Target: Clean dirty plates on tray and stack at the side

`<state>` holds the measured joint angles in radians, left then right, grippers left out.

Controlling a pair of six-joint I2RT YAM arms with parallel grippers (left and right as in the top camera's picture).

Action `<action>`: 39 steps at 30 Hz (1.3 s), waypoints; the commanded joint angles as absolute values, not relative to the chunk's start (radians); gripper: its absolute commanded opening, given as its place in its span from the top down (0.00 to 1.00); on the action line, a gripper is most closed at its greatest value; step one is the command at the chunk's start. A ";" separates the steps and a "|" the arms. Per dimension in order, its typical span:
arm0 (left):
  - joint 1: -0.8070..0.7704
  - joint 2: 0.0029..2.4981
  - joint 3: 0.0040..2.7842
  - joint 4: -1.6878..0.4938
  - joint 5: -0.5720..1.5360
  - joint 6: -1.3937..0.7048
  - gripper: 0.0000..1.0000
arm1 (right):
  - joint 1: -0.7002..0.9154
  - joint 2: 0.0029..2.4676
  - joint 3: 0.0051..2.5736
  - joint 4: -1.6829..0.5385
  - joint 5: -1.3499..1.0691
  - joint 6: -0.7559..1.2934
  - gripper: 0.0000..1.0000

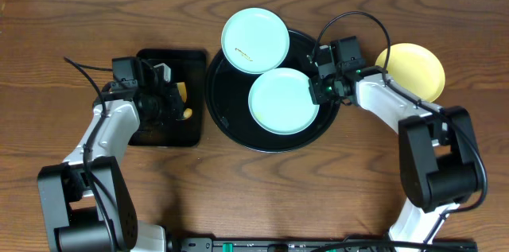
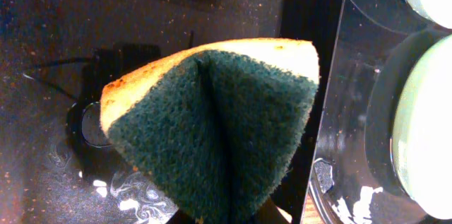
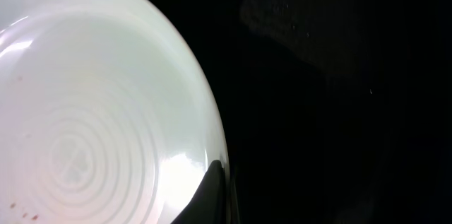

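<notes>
My right gripper [image 1: 318, 87] pinches the rim of the mint plate [image 1: 280, 101], right side of round tray [image 1: 227, 93]. Left gripper [image 1: 176, 102] clamps the sponge [image 2: 212, 125] over the rectangular tray [image 1: 191, 65]. Grasp step. Next: lift level, scrub.

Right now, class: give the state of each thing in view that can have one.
Back pale mint-blue round plate: brown-smeared, overlapping glossy round black tray's rim.
Front pale mint-blue round plate: inside tray.
Pale yellow round plate: off tray.
Yellow-green sponge: folded.
Left pincer: shut on sponge.
Right pincer: shut on front plate.
</notes>
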<state>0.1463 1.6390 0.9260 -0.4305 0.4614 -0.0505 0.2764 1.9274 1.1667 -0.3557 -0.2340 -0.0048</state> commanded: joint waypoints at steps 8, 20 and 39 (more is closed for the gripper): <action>0.144 1.628 0.931 -0.432 0.459 -0.037 0.92 | 0.376 1.610 1.196 -0.360 0.073 0.041 0.99; 0.144 1.627 0.931 -0.351 0.460 -0.002 0.92 | 0.636 1.601 1.183 -0.347 0.825 0.193 0.99; 0.144 1.588 0.931 -0.245 0.461 -0.022 0.92 | 0.648 1.601 1.182 -0.359 0.813 0.284 0.99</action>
